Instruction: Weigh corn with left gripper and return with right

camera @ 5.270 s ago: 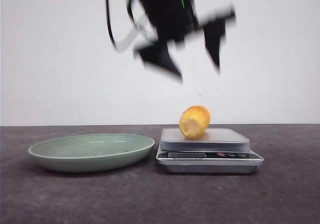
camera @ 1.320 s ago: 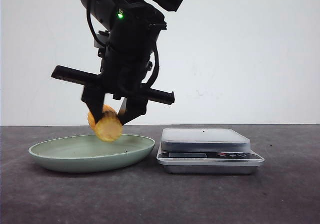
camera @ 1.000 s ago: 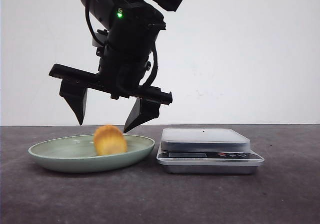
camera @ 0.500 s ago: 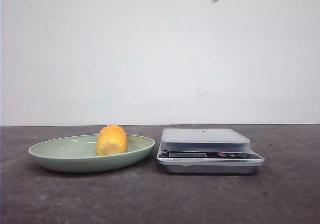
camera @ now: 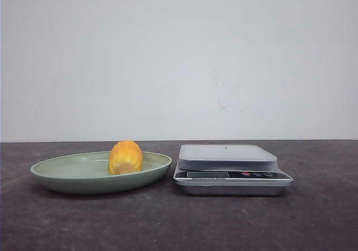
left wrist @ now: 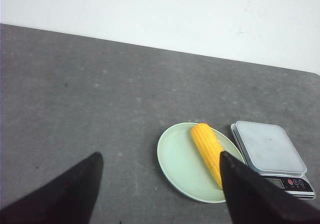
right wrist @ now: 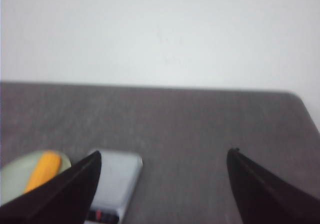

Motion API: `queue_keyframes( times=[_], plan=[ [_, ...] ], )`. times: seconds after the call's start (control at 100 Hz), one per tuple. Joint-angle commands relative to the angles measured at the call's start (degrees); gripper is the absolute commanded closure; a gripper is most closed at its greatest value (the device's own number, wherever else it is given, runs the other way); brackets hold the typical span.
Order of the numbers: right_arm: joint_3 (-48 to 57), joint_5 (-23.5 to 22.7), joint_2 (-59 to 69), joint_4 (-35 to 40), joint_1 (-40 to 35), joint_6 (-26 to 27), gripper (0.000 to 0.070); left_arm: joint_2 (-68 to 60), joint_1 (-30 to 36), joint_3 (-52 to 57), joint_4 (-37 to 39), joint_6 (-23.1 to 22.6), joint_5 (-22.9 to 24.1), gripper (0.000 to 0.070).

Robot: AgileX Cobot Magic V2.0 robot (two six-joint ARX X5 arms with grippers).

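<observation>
The yellow-orange corn (camera: 125, 157) lies in the pale green plate (camera: 67, 175), left of the scale (camera: 229, 167). It also shows in the left wrist view (left wrist: 207, 145) on the plate (left wrist: 177, 161), beside the scale (left wrist: 270, 151), and in the right wrist view (right wrist: 42, 170). My left gripper (left wrist: 159, 159) is open and empty, high above the table. My right gripper (right wrist: 164, 154) is open and empty, high over the table to the right of the scale (right wrist: 112, 181). Neither gripper shows in the front view.
The dark grey table (camera: 179, 223) runs back to a white wall (camera: 179, 61). The scale's platform holds nothing. The table's right edge shows in the right wrist view (right wrist: 307, 114).
The left gripper let the corn go into the plate, then rose and left the front view. The corn settled in the plate. The scale stands bare.
</observation>
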State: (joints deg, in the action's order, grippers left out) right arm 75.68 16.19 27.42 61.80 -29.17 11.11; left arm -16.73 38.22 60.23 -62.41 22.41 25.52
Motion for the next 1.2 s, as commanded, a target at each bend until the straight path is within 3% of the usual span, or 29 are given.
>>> queue_keyframes(
  times=[0.0,0.27,0.34,0.42,0.46,0.5,0.73,1.19],
  plan=[
    [-0.59,-0.28,-3.34,2.71,-0.15,2.47,0.0194,0.04,0.31,0.44,0.42,-0.44,0.11,0.0276],
    [-11.91,-2.32,-14.95,4.48,-0.13,4.76,0.0199,0.07,0.31,-3.91,3.61,0.42,-0.24,0.0279],
    [-15.41,-4.11,-16.44,3.74,0.17,5.53,0.0255,0.33,0.33,-5.92,4.96,1.01,-0.57,0.0324],
    [-18.95,-4.70,-17.40,1.97,0.48,5.44,0.0384,0.37,0.33,-7.91,7.02,0.76,-0.50,0.0448],
    [-20.48,-4.57,-17.64,0.68,0.48,5.44,0.0520,0.37,0.33,-8.72,8.28,0.68,-0.50,0.0549],
    [-21.66,-4.50,-17.77,-0.59,0.48,5.44,0.0700,0.37,0.33,-9.33,9.60,0.44,-0.50,0.0699],
    [-24.04,-4.24,-17.79,-9.14,0.48,5.42,0.0689,0.35,0.33,-9.90,15.19,-0.92,-0.61,0.0690],
    [-24.02,-4.55,-17.79,-9.33,0.48,6.23,0.0689,0.35,0.31,-9.88,15.69,-0.72,-0.55,0.0688]
  ],
)
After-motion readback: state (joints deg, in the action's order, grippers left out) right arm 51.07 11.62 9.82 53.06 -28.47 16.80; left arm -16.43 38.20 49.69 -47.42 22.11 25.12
